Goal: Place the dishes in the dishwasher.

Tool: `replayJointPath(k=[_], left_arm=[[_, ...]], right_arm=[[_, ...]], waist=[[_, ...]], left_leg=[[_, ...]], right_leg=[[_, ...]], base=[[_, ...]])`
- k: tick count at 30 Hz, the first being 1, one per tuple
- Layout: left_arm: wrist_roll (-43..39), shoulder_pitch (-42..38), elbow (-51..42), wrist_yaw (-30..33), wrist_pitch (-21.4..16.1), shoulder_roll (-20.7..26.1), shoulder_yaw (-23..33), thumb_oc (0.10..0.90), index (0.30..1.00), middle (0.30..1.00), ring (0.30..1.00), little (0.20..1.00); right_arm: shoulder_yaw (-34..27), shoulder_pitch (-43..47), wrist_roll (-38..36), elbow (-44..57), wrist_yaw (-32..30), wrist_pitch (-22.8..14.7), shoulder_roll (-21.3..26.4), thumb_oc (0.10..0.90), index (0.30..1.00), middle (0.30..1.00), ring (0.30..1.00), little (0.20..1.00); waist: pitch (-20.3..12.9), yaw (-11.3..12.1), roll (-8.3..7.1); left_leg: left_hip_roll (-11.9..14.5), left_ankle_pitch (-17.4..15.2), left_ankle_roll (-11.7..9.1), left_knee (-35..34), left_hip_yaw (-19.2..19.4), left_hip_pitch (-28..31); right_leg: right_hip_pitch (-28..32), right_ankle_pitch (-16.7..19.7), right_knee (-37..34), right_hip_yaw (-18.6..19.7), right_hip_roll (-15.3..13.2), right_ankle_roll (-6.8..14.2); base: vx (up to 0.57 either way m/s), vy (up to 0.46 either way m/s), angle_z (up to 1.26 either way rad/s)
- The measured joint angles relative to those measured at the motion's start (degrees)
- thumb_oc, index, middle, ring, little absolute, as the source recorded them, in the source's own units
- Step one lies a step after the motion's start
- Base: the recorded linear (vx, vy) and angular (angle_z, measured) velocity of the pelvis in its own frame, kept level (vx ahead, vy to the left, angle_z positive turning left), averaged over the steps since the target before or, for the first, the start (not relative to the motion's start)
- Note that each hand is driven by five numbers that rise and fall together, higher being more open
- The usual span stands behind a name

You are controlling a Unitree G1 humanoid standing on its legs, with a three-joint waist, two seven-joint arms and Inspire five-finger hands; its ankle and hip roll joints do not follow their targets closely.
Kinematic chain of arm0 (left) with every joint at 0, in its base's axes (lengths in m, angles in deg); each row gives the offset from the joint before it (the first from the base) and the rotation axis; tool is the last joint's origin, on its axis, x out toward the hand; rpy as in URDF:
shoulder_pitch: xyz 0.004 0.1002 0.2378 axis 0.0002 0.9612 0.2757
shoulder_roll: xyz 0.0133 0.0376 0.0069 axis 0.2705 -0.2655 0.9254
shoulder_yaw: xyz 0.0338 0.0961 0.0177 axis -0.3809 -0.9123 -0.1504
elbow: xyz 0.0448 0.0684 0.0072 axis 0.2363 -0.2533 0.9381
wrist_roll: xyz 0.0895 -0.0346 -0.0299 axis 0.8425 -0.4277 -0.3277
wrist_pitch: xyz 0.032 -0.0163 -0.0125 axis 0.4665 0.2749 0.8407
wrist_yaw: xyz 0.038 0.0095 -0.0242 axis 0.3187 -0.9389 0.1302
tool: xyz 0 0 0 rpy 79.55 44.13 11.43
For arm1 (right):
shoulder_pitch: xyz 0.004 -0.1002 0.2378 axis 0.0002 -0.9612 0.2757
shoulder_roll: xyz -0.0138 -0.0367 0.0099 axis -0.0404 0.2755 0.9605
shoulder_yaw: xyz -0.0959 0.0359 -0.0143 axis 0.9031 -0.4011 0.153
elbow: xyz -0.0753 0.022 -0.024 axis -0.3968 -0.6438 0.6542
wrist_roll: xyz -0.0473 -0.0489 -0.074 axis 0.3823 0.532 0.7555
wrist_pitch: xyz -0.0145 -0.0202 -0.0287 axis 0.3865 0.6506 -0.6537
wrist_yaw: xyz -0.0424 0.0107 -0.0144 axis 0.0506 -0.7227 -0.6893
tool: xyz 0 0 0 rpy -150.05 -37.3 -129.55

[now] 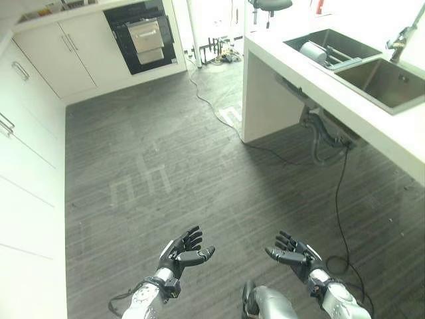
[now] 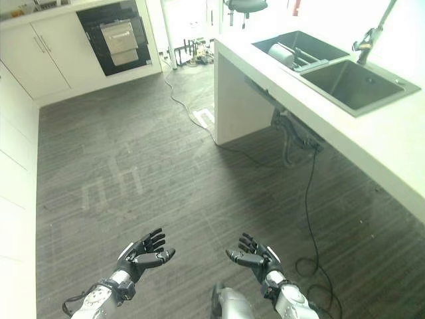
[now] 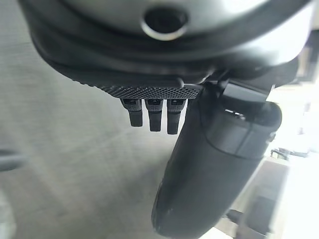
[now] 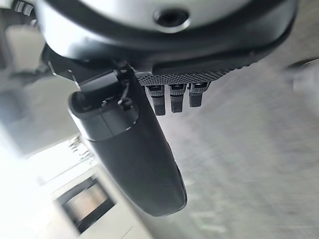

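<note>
I am seeing the left hand (image 1: 180, 252) hovering low in the head views over the dark striped floor (image 1: 166, 173), palm turned inward, fingers (image 3: 154, 117) extended and relaxed, thumb standing out; it is holding nothing and touching nothing. The right hand (image 1: 295, 256) is hanging level with it, well apart to the right, in the same posture: fingers straight, thumb (image 4: 129, 159) free, nothing in the grasp (both wrist views are confirming bare fingertips against the floor).

Moving outward, a white counter (image 1: 372, 126) is running along the right side, carrying a double sink (image 1: 392, 83) with a faucet (image 1: 398, 43) at its far edge. In the farther basin (image 1: 339, 41) a metal, cylinder-shaped dish (image 1: 312, 52) is lying on its side next to a rack-like item; I cannot tell its exact type. Pipes (image 1: 322, 136) are hanging under the counter.

At the far wall, a dark appliance bay (image 1: 143, 33) is sitting between white cabinets (image 1: 73, 50), with a beige-grey towel hanging on its front. White cabinet fronts are also lining the left side.

I am not reading any legible label or writing anywhere.
</note>
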Motion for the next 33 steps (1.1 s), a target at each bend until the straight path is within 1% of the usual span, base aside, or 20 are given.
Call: replayJointPath(k=[2,3,4,6,7,8,9,10,11,13,17,19,20,21,22,23,25,28,32,33], left_arm=[[1.24,-1.44,-0.97,0.08,-0.09,1.63,0.86,0.8,0.9,0.9,0.9,0.9],[1.32,-1.49,-1.6,0.06,0.21,3.34,1.68,0.8,0.9,0.9,0.9,0.9],[1.33,-0.65,-1.97,0.17,0.38,4.51,2.41,0.8,0.9,0.9,0.9,0.9],[1.27,0.71,-3.78,0.55,2.26,6.52,2.45,0.8,0.9,0.9,0.9,0.9],[1.28,1.04,-5.37,0.95,3.05,6.11,2.39,0.8,0.9,0.9,0.9,0.9],[1.26,1.59,-6.77,1.25,3.4,4.57,2.93,0.8,0.9,0.9,0.9,0.9],[1.25,2.32,-7.18,1.35,3.67,3.09,3.33,0.8,0.9,0.9,0.9,0.9],[1.28,3.01,-7.2,1.19,4.52,2.59,3.26,0.8,0.9,0.9,0.9,0.9],[1.29,4.41,-7.35,0.4,4.84,1.96,2.64,0.8,0.9,0.9,0.9,0.9],[1.36,0.84,-6.16,0.19,5.57,3.45,1.94,0.8,0.9,0.9,0.9,0.9],[1.75,-3.16,-4.15,-0.01,5.7,4.54,2.05,0.8,0.9,0.9,0.9,0.9],[1.82,-6.66,-2.36,-0.07,5.65,4.57,1.99,0.8,0.9,0.9,0.9,0.9],[1.84,-7.66,-1.32,-0.15,5.63,4.24,1.66,0.8,0.9,0.9,0.9,0.9],[1.64,-7.86,1.52,0.05,5.05,5.7,1.65,0.8,0.9,0.9,0.9,0.9],[1.6,-4.26,0.63,0.42,5.8,7.01,2.56,0.8,0.9,0.9,0.9,0.9],[1.55,-3.32,0.77,0.34,5.91,6.58,2.79,0.8,0.9,0.9,0.9,0.9],[1.2,-2.74,1.31,0.42,6.51,6.11,3.0,0.8,0.9,0.9,0.9,0.9],[1.23,0.18,1.03,0.34,7.01,3.93,2.3,0.8,0.9,0.9,0.9,0.9],[1.29,2.89,-0.69,0.31,6.74,2.29,1.68,0.8,0.9,0.9,0.9,0.9],[1.33,2.92,-2.13,0.24,6.51,2.16,1.22,0.8,0.9,0.9,0.9,0.9]], right_arm=[[-0.21,2.15,0.0,-0.68,0.05,-0.39,-0.2,0.8,0.9,0.9,0.9,0.9],[-0.35,2.12,-0.01,0.39,0.34,-0.4,-0.41,0.8,0.9,0.9,0.9,0.9],[-0.14,1.91,-0.02,1.29,0.6,-0.4,-0.53,0.8,0.9,0.9,0.9,0.9],[-0.01,0.84,0.01,3.35,0.36,-0.47,-0.46,0.8,0.9,0.9,0.9,0.9],[0.52,0.86,0.02,3.68,-0.43,-0.59,-0.2,0.8,0.9,0.9,0.9,0.9],[0.1,1.18,0.03,2.17,-1.46,-0.47,0.56,0.8,0.9,0.9,0.9,0.9],[0.22,1.26,0.06,0.03,-1.67,-0.24,0.43,0.8,0.9,0.9,0.9,0.9],[0.46,0.11,0.06,-1.16,-2.09,-0.09,0.37,0.8,0.9,0.9,0.9,0.9],[0.76,-3.7,-0.02,-0.75,-2.51,-0.13,2.32,0.8,0.9,0.9,0.9,0.9],[0.25,-5.25,-3.84,-1.59,-3.5,-0.16,1.33,0.8,0.9,0.9,0.9,0.9],[-0.63,-5.81,-6.74,-1.71,-3.29,-0.11,-1.53,0.8,0.9,0.9,0.9,0.9],[0.25,-5.31,-7.36,-0.86,-3.07,-0.12,-5.24,0.8,0.9,0.9,0.9,0.9],[0.84,-5.27,-7.59,-0.71,-3.03,0.0,-5.7,0.8,0.9,0.9,0.9,0.9],[3.09,-2.39,-7.87,-2.47,-2.5,0.66,-7.6,0.8,0.9,0.9,0.9,0.9],[4.39,-2.72,-7.84,-2.58,-1.3,2.13,-8.14,0.8,0.9,0.9,0.9,0.9],[4.04,-3.78,-7.87,-2.56,-0.93,2.36,-8.07,0.8,0.9,0.9,0.9,0.9],[2.26,-4.19,-7.83,-3.1,-0.54,2.95,-7.17,0.8,0.9,0.9,0.9,0.9],[0.17,-5.43,-7.69,-3.25,-0.75,3.99,-4.15,0.8,0.9,0.9,0.9,0.9],[0.34,-5.01,-7.73,-3.21,-0.75,3.88,-3.05,0.8,0.9,0.9,0.9,0.9],[0.44,-2.19,-7.74,-3.08,-0.52,3.67,-2.22,0.8,0.9,0.9,0.9,0.9]], waist=[[0.66,2.29,-2.07],[0.77,2.83,-3.54],[0.81,2.66,-3.87],[0.14,2.42,-2.04],[0.46,2.23,-0.31],[0.2,3.61,1.75],[0.32,4.82,2.58],[0.13,5.47,2.61],[-2.44,4.02,5.8],[-3.58,2.32,3.24],[-4.26,1.02,1.76],[-4.55,0.83,2.97],[-4.48,0.69,2.96],[-3.22,-0.49,1.18],[-3.4,-0.55,2.79],[-2.97,-0.78,1.99],[-1.04,-0.74,-0.7],[0.81,-2.08,-0.34],[0.44,-1.42,1.95],[-0.22,-0.33,2.42]], left_leg=[[0.96,-0.9,2.02,9.7,0.03,-11.34],[2.84,-3.01,5.34,3.52,0.84,-17.44],[4.39,-3.19,5.73,-4.3,0.65,-19.63],[7.85,-0.42,4.82,-25.44,-1.54,-23.26],[8.28,1.71,3.65,-32.09,-7.48,-27.31],[8.68,2.48,3.37,-31.83,-14.35,-32.95],[9.4,2.82,3.09,-31.73,-16.01,-34.93],[9.89,3.34,4.23,-29.65,-11.45,-34.88],[10.02,1.11,10.08,-27.94,-2.63,-29.85],[5.45,8.84,5.45,-28.7,-2.88,-27.31],[1.49,10.71,7.41,-32.83,-2.87,-21.19],[0.93,9.64,8.81,-38.21,-2.92,-14.29],[0.24,9.74,6.52,-40.25,-2.92,-12.06],[4.21,-1.19,7.06,-25.42,3.33,-16.14],[7.77,-4.76,5.41,-23.1,-2.13,-15.78],[6.88,-4.68,7.04,-25.32,-1.65,-14.34],[2.91,-5.92,7.39,-25.34,0.61,-13.68],[-0.02,-8.0,8.18,-27.17,1.81,-8.59],[1.61,-9.28,5.85,-33.07,2.54,3.38],[2.36,-6.47,2.08,-29.77,3.78,4.05]], right_leg=[[4.63,-0.46,-3.01,1.23,0.16,0.85],[8.14,-0.91,-5.56,1.96,0.09,1.83],[10.5,-2.04,-6.51,2.55,0.27,2.73],[14.44,-4.64,-7.25,4.22,1.91,6.4],[16.44,-5.44,-7.8,7.37,3.41,6.86],[17.66,-6.48,-8.61,9.83,4.1,7.42],[19.25,-7.36,-9.44,11.05,3.42,8.28],[22.34,-8.81,-10.85,10.42,1.22,9.04],[27.17,-10.55,-10.81,8.82,0.37,11.06],[25.62,-12.39,-1.77,7.58,-5.37,11.91],[23.43,-12.22,2.46,4.24,-6.72,13.54],[14.53,-9.7,14.39,-3.68,-5.89,13.17],[11.11,-8.9,18.43,-4.65,-6.23,12.38],[2.94,-5.9,22.08,-4.11,-8.79,12.22],[-1.38,-6.84,14.1,-3.07,-5.36,15.87],[-2.28,-5.21,4.87,-3.22,-4.21,15.13],[-10.22,-1.46,2.82,-4.69,-7.11,14.29],[-15.15,5.63,0.79,-10.77,-10.32,12.85],[-5.49,7.44,-2.25,-10.17,-3.95,2.31],[-2.8,5.4,-2.66,-8.72,-3.07,0.2]], base=[[0.41,0.109,-0.47],[0.42,0.303,-0.49],[0.4,0.34,-0.51],[0.44,0.454,-0.56],[0.46,0.453,-0.85],[0.31,0.328,-1.23],[0.25,0.299,-1.46],[0.48,0.398,-1.48],[0.54,0.383,-0.88],[0.49,0.319,-0.32],[0.25,0.217,-0.15],[0.26,0.244,-0.17],[0.38,0.151,0.05],[0.4,-0.034,-0.34],[0.41,-0.064,-0.33],[0.33,-0.065,-0.39],[0.26,-0.06,-0.09],[0.3,-0.105,-0.05],[0.39,-0.102,-0.02],[0.44,-0.151,-0.48]])
